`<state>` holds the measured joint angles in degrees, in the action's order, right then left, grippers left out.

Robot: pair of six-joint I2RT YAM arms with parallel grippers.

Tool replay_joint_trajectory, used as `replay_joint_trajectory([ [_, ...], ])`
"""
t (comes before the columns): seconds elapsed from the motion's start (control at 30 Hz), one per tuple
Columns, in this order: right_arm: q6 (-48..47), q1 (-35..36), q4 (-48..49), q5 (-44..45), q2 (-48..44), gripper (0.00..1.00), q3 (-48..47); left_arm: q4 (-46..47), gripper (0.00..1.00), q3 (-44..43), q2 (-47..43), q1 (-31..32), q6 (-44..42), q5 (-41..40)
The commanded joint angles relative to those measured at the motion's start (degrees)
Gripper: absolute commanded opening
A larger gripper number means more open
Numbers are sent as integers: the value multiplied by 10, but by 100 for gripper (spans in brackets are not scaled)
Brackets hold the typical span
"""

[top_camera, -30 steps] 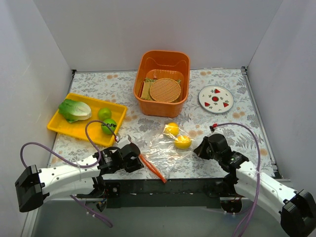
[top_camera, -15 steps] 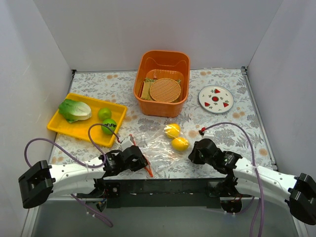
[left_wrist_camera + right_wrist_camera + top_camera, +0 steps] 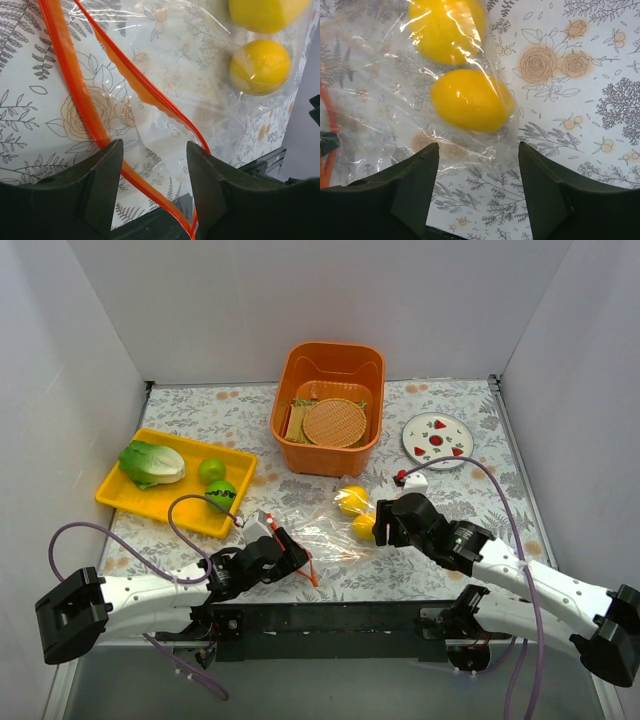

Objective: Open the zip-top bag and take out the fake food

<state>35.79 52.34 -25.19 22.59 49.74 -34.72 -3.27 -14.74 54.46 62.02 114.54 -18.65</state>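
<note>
The zip-top bag (image 3: 322, 537) lies flat near the table's front, its orange zip strip (image 3: 75, 95) parted into two lines. Two yellow lemons (image 3: 352, 501) (image 3: 365, 527) sit inside its far end. My left gripper (image 3: 296, 560) (image 3: 155, 150) stands open over the bag's mouth corner, with the strip and clear film between its jaws and ungripped. My right gripper (image 3: 383, 526) (image 3: 479, 147) is open just short of the nearer lemon (image 3: 470, 100), astride the bag's closed end. A cabbage (image 3: 152, 462) and two limes (image 3: 211, 470) (image 3: 221, 494) rest on the yellow tray (image 3: 160, 505).
An orange basket (image 3: 284, 400) with tan woven discs stands at the back centre. A white plate (image 3: 437, 439) with red marks lies back right. White walls close in three sides. The black front rail (image 3: 260, 160) runs right by the bag.
Both grippers have gone from shut to open. The right arm has moved forward and left up to the lemons. The left gripper has shifted right, and the zip strip has swung with it.
</note>
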Motion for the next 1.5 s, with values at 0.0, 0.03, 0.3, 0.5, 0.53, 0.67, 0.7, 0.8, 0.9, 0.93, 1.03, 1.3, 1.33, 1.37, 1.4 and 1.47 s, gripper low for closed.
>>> replay_joint_trajectory([
  [0.0,-94,-62,35,-3,58,73,-38,52,51,-2,19,2,82,-39],
  [0.03,-106,-81,70,-23,70,73,-35,49,50,-6,24,1,82,-43],
  [0.3,-165,-189,215,-207,140,75,-8,36,20,-18,55,0,94,-51],
  [0.5,-146,-189,246,-251,171,73,2,7,13,-10,54,0,111,-45],
  [0.53,-140,-189,247,-251,180,69,4,-1,12,-11,56,0,115,-45],
  [0.67,-129,-189,265,-264,190,35,10,-26,5,-23,65,0,120,-43],
  [0.7,-127,-189,257,-264,190,28,5,-30,4,-25,67,0,120,-41],
  [0.8,-125,-188,228,-255,165,6,-6,-40,2,-30,77,0,125,-38],
  [0.9,-123,-187,180,-240,134,1,-30,-59,0,-36,90,0,130,-36],
  [0.93,-123,-187,154,-236,113,1,-44,-66,0,-38,93,0,131,-34],
  [1.03,-125,-187,123,-229,83,1,-62,-69,0,-45,111,0,129,-30],
  [1.3,-122,-187,84,-181,73,1,-62,-67,0,-58,123,0,112,-28],
  [1.33,-124,-187,79,-172,77,1,-60,-65,0,-60,120,0,107,-30],
  [1.37,-123,-187,78,-171,80,1,-55,-66,0,-61,119,0,104,-31],
  [1.4,-122,-187,79,-171,85,1,-47,-67,0,-63,117,0,103,-36],
  [1.47,-121,-187,78,-168,90,1,-39,-68,0,-66,114,0,92,-41],
])
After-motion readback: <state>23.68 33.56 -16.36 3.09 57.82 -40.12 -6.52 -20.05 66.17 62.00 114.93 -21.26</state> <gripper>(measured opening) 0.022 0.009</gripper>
